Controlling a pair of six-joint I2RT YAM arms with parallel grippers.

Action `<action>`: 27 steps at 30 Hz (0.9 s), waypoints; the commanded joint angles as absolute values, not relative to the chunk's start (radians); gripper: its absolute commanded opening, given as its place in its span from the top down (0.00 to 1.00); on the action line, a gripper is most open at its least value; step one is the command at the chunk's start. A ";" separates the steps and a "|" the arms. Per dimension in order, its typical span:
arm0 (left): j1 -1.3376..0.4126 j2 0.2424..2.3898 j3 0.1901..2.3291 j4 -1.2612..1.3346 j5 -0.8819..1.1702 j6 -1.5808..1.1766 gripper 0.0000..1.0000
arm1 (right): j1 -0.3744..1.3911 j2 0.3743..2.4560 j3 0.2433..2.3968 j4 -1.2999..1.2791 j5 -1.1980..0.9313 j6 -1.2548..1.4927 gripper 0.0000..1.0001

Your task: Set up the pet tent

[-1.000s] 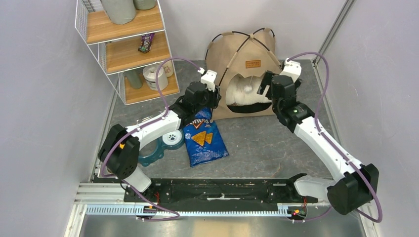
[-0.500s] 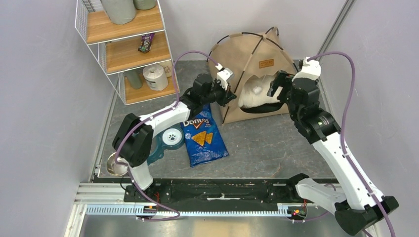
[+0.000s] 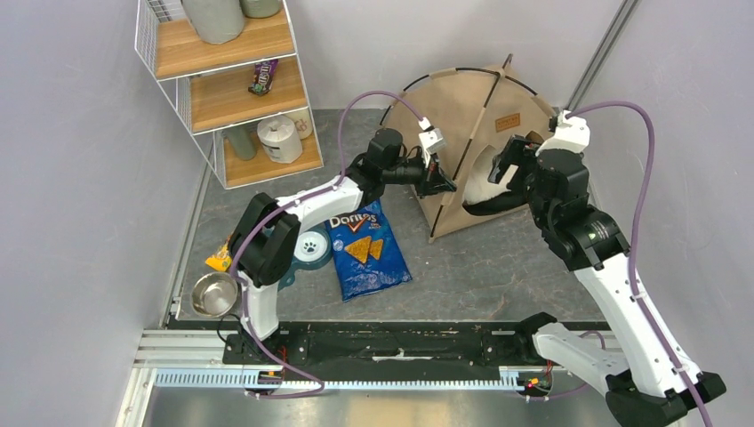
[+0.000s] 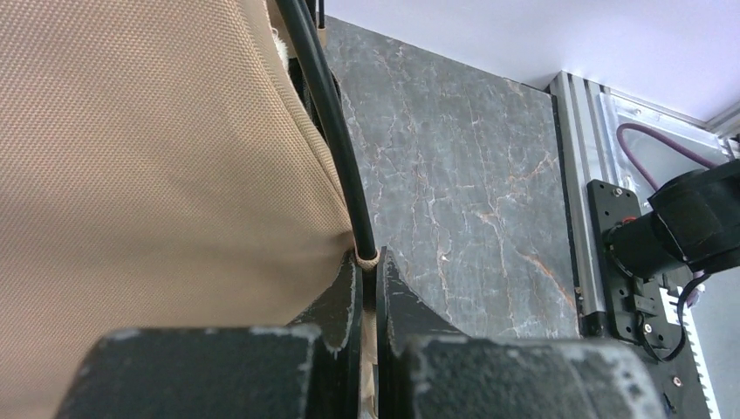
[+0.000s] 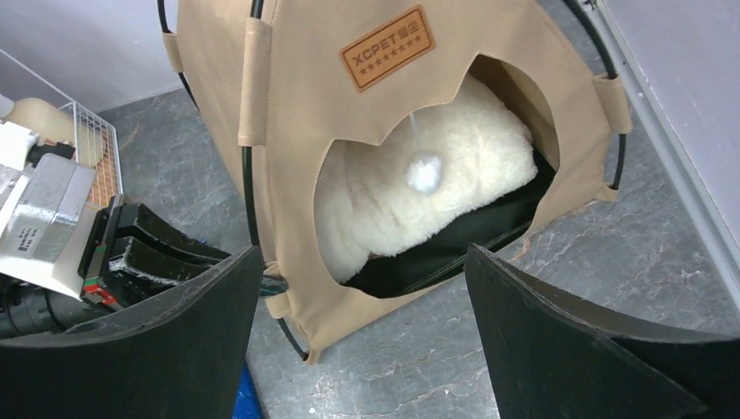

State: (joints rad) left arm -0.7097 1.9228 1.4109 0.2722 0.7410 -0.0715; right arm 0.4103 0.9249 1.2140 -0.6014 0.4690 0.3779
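Note:
The tan pet tent with thin black poles stands at the back right, tilted, its opening facing the right arm. In the right wrist view the tent shows its brown patch label, white pom-pom and a fluffy white cushion inside on black lining. My left gripper is shut on the tent's black pole at the left edge; in the left wrist view the left gripper pinches the pole at a fabric loop. My right gripper is open in front of the opening, touching nothing; in its wrist view the right gripper is empty.
A blue Doritos bag lies mid-table. A teal pet bowl stand and a steel bowl sit at the left. A wire shelf with jars and a candy bag stands back left. Walls close in behind and right of the tent.
The tent has swung to the right and turned, pulled by my left gripper on its pole. Both arms have reached farther right. The steel bowl has come into fuller view.

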 commanded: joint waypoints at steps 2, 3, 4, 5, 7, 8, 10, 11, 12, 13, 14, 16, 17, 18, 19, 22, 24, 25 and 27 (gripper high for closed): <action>-0.718 1.972 1.518 0.311 0.694 -0.078 0.98 | 0.411 0.983 1.243 -0.575 0.417 0.403 0.08; -0.717 1.974 1.522 0.296 0.654 -0.074 0.98 | 0.412 1.000 1.240 -0.557 0.400 0.403 0.08; -0.718 1.967 1.515 0.291 0.602 -0.071 0.98 | 0.412 1.017 1.243 -0.540 0.381 0.400 0.08; -0.717 1.957 1.498 0.296 0.547 -0.071 0.98 | 0.411 1.036 1.252 -0.532 0.377 0.397 0.09; -0.718 1.913 1.436 0.329 0.454 -0.072 0.95 | 0.411 1.062 1.267 -0.504 0.391 0.386 0.09; -0.717 1.892 1.393 0.352 0.422 -0.070 0.91 | 0.410 1.074 1.279 -0.489 0.404 0.372 0.08; -0.718 1.837 1.315 0.378 0.344 -0.068 0.86 | 0.403 1.094 1.311 -0.459 0.436 0.341 0.08; -0.717 1.816 1.281 0.382 0.306 -0.067 0.85 | 0.394 1.106 1.325 -0.446 0.446 0.321 0.07; -0.717 1.790 1.254 0.380 0.261 -0.064 0.85 | 0.381 1.122 1.344 -0.435 0.448 0.295 0.07; -0.718 1.770 1.223 0.377 0.214 -0.062 0.85 | 0.360 1.139 1.363 -0.434 0.456 0.276 0.07; -0.718 1.748 1.198 0.377 0.159 -0.056 0.85 | 0.335 1.159 1.387 -0.433 0.461 0.242 0.06; -0.718 1.714 1.144 0.388 0.060 -0.042 0.85 | 0.291 1.191 1.417 -0.430 0.460 0.184 0.06; -0.717 1.703 1.124 0.389 0.011 -0.035 0.85 | 0.270 1.206 1.425 -0.421 0.451 0.146 0.06; -0.717 1.696 1.114 0.383 -0.022 -0.025 0.85 | 0.246 1.217 1.434 -0.412 0.416 0.110 0.06; -0.717 1.693 1.114 0.366 -0.045 -0.013 0.84 | 0.221 1.234 1.444 -0.401 0.359 0.061 0.06; -0.717 1.700 1.143 0.314 -0.068 -0.002 0.84 | 0.163 1.296 1.477 -0.384 0.230 -0.077 0.06; -0.717 1.705 1.159 0.294 -0.086 -0.002 0.84 | 0.126 1.336 1.500 -0.383 0.144 -0.131 0.06; -0.717 1.705 1.163 0.287 -0.092 -0.002 0.84 | 0.108 1.351 1.506 -0.383 0.094 -0.154 0.07; -0.716 1.708 1.172 0.276 -0.109 0.029 0.84 | 0.089 1.368 1.500 -0.369 -0.021 -0.194 0.08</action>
